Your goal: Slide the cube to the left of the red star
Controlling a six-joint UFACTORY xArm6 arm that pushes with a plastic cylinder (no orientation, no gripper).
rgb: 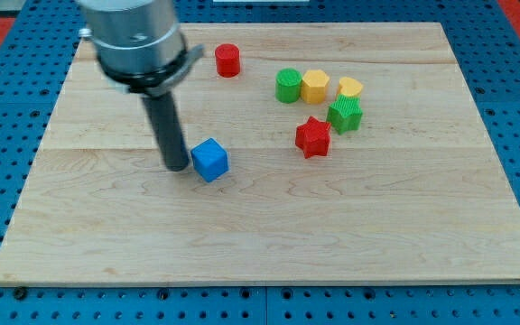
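Observation:
A blue cube (210,160) lies on the wooden board (269,235), left of centre. A red star (313,137) lies to its right and a little higher in the view. My tip (179,168) stands just left of the blue cube, touching or nearly touching its left side. The dark rod rises from the tip to the arm's grey end at the view's top left.
A red cylinder (227,60) stands near the view's top. A green cylinder (288,86), a yellow hexagon block (315,86), a yellow heart-like block (350,88) and a green block (345,115) cluster above and right of the red star.

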